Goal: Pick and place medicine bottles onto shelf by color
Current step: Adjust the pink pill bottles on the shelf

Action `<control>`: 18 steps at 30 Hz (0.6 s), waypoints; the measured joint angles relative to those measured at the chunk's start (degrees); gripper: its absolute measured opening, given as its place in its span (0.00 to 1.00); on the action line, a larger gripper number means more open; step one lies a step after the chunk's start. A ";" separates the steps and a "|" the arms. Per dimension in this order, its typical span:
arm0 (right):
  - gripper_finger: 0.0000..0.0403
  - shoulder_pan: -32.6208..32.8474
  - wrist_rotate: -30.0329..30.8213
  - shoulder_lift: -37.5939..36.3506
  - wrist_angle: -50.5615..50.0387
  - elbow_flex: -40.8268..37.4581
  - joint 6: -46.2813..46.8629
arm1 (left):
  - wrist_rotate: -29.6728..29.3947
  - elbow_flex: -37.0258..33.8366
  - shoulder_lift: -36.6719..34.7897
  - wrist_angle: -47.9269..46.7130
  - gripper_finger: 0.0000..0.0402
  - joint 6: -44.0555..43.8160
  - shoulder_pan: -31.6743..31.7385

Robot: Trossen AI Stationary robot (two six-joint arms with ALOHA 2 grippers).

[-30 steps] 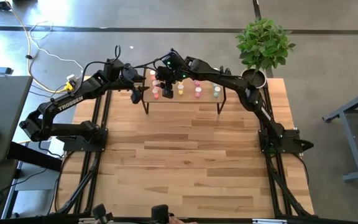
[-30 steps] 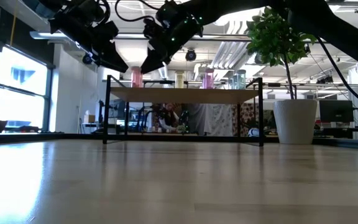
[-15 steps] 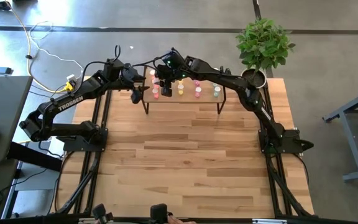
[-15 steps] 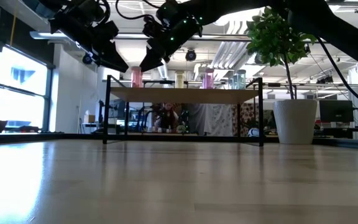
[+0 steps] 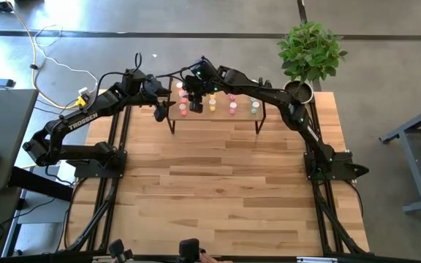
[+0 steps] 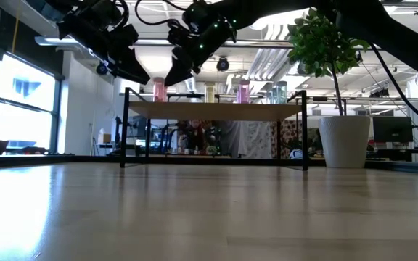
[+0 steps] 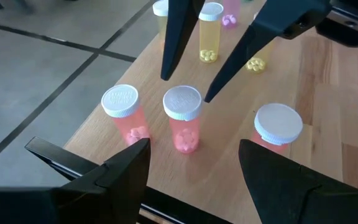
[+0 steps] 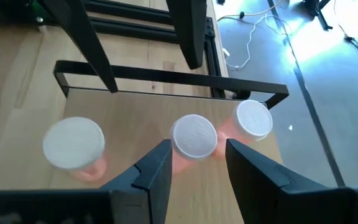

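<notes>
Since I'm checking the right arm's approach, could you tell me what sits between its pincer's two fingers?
In the right wrist view, a pink medicine bottle with a white cap stands on the shelf between the right pincer's open fingers.

Potted plant (image 5: 309, 55) at table's (image 5: 225, 197) far right corner; cables (image 5: 46, 51) on floor beyond.
</notes>
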 joint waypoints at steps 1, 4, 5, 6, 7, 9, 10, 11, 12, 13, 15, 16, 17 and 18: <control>0.35 0.01 -0.04 0.00 0.01 0.01 0.43 | 0.00 0.00 0.00 0.00 0.58 0.00 0.00; 0.35 0.03 -0.02 0.00 -0.11 0.01 0.68 | 0.00 0.00 0.00 0.00 0.58 0.00 0.00; 0.35 0.03 -0.03 -0.04 -0.23 0.01 0.78 | 0.00 0.00 0.00 0.00 0.58 0.00 0.00; 0.35 0.03 -0.03 -0.16 -0.33 0.01 1.05 | 0.00 0.00 0.00 0.00 0.58 0.01 0.00; 0.35 0.03 -0.02 -0.30 -0.36 0.01 1.23 | 0.00 0.00 0.00 -0.02 0.58 0.01 0.00; 0.35 0.03 -0.04 -0.96 -0.35 0.01 2.13 | 0.00 0.00 0.00 -0.01 0.58 0.00 0.00; 0.35 0.03 -0.04 -1.37 -0.32 0.01 2.43 | 0.00 0.00 0.00 0.00 0.58 0.02 0.00; 0.35 0.03 -0.04 -1.75 -0.34 0.03 2.85 | 0.00 0.00 0.00 -0.01 0.58 0.02 0.00; 0.35 0.03 -0.06 -2.05 -0.32 0.09 3.32 | 0.00 0.00 0.00 0.00 0.58 0.02 0.00; 0.35 0.03 -0.07 -2.34 -0.38 0.10 3.81 | 0.00 0.00 0.00 -0.02 0.58 0.02 0.00; 0.35 0.03 -0.06 -2.54 -0.33 0.10 4.28 | -0.46 0.00 0.00 0.03 0.58 0.49 0.00; 0.35 0.01 -0.06 -2.56 -0.33 0.10 4.55 | -1.64 0.00 0.00 0.14 0.58 1.00 0.00; 0.35 0.01 -0.06 -2.56 -0.41 0.10 5.10 | -3.53 0.00 0.00 0.37 0.58 1.52 0.00; 0.35 -0.01 -0.05 -2.54 -0.56 0.10 5.87 | -5.56 0.00 0.03 0.71 0.58 2.05 0.00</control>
